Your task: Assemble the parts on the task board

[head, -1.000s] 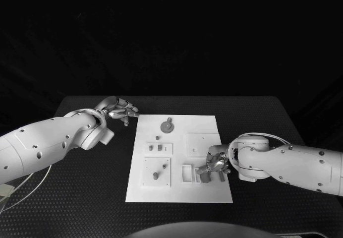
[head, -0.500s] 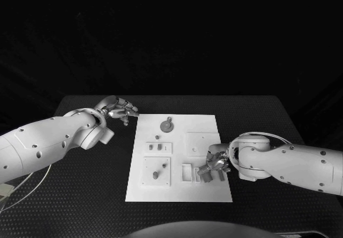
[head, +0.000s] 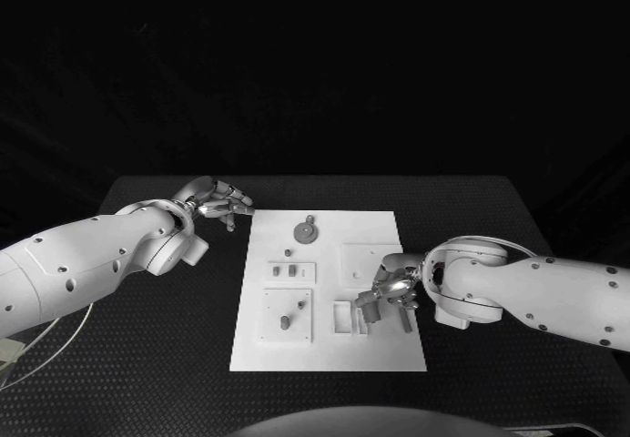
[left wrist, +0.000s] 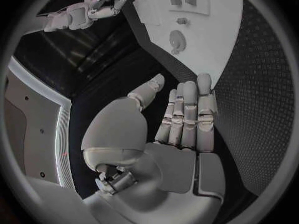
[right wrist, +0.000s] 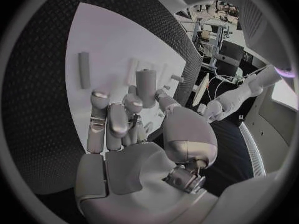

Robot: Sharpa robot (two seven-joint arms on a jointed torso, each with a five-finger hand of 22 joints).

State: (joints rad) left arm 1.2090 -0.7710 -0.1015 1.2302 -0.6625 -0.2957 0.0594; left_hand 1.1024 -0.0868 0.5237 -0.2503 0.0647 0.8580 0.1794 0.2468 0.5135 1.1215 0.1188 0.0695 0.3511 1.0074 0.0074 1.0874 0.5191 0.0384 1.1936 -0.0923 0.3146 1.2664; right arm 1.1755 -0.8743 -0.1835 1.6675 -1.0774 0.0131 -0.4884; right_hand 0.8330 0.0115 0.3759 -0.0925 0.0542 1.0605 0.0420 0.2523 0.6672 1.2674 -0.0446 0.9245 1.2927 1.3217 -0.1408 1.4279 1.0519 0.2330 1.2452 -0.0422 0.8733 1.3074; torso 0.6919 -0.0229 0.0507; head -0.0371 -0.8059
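The right hand (head: 389,293) has shifted up and inward over the near right part of the task board (head: 329,360) since a second ago, its arm swung further over the table; it pinches a small cylindrical part (right wrist: 146,87) between thumb and fingers, held just above the board; I judge the part freshly lifted and bound for a socket. The left hand (head: 220,202) has stayed off the board's far left corner, fingers straight and close together, holding nothing. In the head view the part shows below the right hand's fingers, and the slotted holder lies in view to its left; which socket is meant, I cannot tell.
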